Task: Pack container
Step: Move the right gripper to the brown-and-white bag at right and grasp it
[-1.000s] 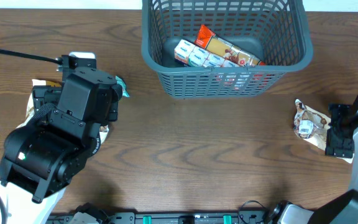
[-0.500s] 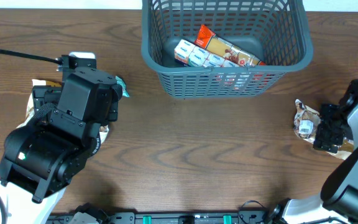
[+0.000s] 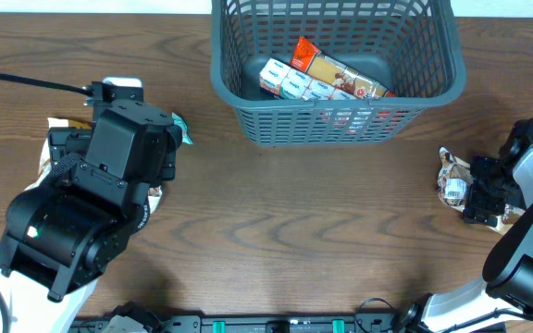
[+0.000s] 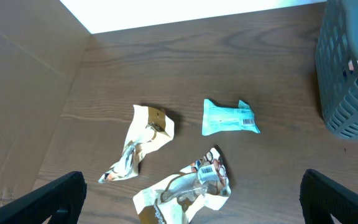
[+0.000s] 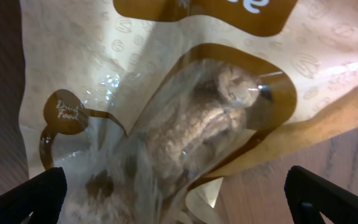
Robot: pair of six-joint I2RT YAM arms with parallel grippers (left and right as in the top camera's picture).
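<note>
right gripper [image 5: 179, 202] | jaws wide | over snack packet [image 5: 191, 124] (contact unclear)

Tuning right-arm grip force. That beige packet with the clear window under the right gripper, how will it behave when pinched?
Probably floppy: the packet is thin crinkled film, so it should buckle when squeezed. Likely light, with loose lumpy pieces showing through the window; they may shift or crush. The glossy film could slip.

The left fingers [image 4: 59, 194] and right fingers [image 5: 35, 194] are spread wide apart.
</note>
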